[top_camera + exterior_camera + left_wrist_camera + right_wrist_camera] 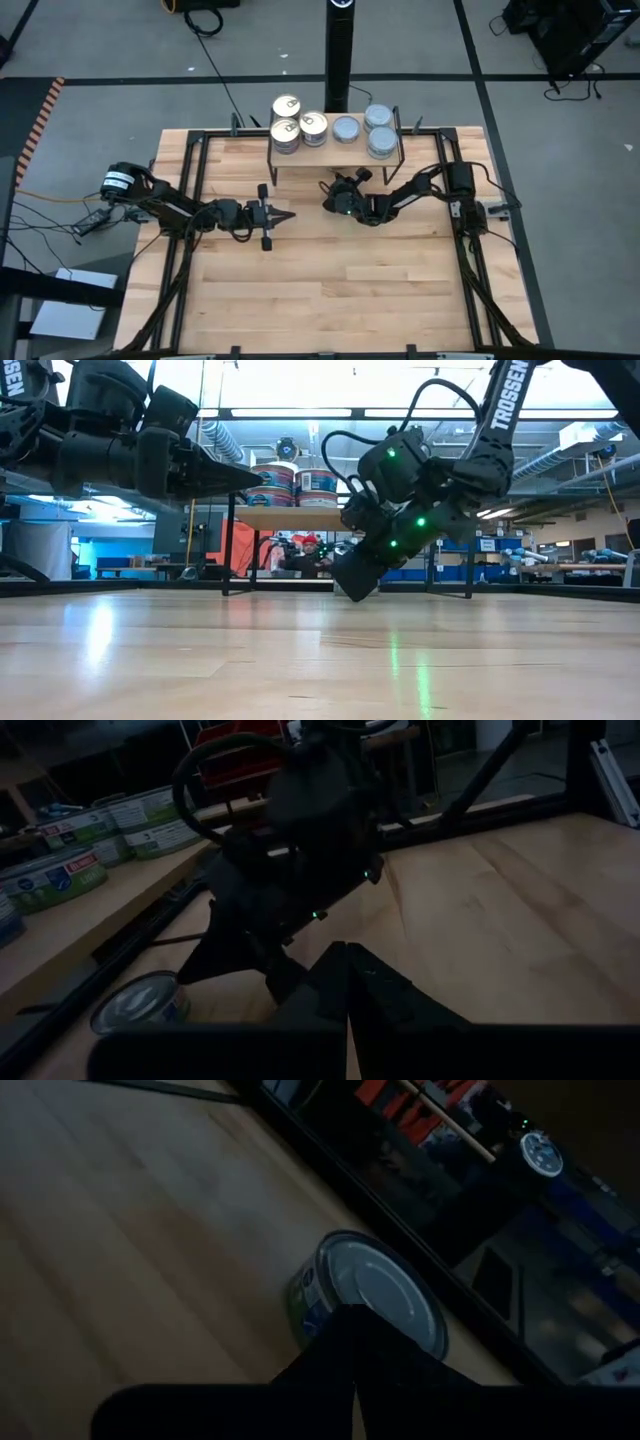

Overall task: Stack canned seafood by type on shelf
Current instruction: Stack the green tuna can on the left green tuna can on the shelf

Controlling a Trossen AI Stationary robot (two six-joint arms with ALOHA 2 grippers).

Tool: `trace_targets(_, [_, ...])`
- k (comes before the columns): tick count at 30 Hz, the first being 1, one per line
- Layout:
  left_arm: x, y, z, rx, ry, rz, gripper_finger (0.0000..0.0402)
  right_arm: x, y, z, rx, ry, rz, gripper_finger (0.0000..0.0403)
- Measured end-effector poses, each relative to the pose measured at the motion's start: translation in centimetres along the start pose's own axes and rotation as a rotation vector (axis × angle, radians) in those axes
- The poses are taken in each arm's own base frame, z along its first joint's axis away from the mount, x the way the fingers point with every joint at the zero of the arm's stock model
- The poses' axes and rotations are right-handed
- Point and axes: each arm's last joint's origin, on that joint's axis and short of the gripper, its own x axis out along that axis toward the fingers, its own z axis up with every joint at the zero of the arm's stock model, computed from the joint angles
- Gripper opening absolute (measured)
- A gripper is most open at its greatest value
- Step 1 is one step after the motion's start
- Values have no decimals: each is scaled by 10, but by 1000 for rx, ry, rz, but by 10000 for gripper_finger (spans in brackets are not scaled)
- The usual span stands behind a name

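Observation:
The shelf stands at the table's far edge. On it, silver-topped tins are stacked at its left end and blue-grey-topped tins at its right. One blue-grey-topped tin stands flat on the table by the shelf's black frame; the left wrist view shows this tin too. My right gripper is shut and slants down, with its tips at that tin's near rim. My left gripper is shut and level, left of the right one, with nothing in it. My right gripper points its shut fingertips at the side of the lone tin, slanting down from the table's right. Whether they touch the tin, I cannot tell. The tin stands upright on the table.
The shelf's black legs and the black frame rail run close behind the lone tin. A black post rises behind the shelf. Bare wooden tabletop spreads toward the near edge.

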Motion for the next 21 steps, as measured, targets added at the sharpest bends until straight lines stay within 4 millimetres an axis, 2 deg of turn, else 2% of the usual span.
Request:
trace_targets(11, [0,0,0,1,-3,0,5,9,-7,-1,16,15,-15,10])
trace_targets(17, [0,0,0,1,-5,1,5,-1,1,5,111,-32,31,9])
trace_targets(21, [0,0,0,1,-5,0,5,-12,6,8,262,-54,40,9])
